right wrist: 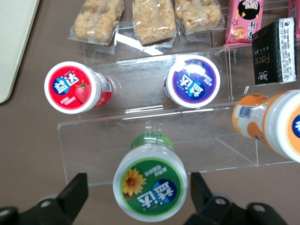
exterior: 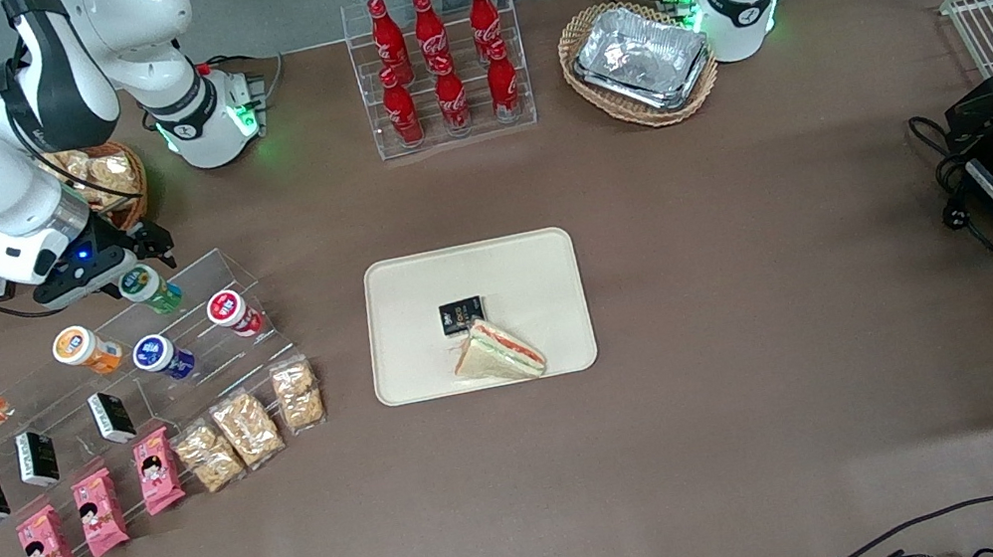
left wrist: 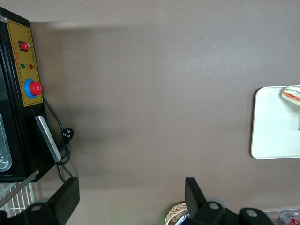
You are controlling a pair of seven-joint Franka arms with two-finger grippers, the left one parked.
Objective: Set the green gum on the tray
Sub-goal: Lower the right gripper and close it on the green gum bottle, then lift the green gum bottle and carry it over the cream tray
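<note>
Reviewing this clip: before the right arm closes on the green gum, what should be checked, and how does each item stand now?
1. Right target: the green gum, not the orange, blue or red canister beside it. Ok.
2. Gripper open, one finger on each side of the gum's lid. Ok.
3. Fingers apart from the lid, nothing clamped yet. Ok.
4. Neighbouring canisters apart from the fingers: the blue gum and red gum sit on the next step of the clear rack. Ok.
5. Finger depth along the gum's body: cannot tell.
6. Tray has bare room beside the sandwich and black packet. Ok.
</note>
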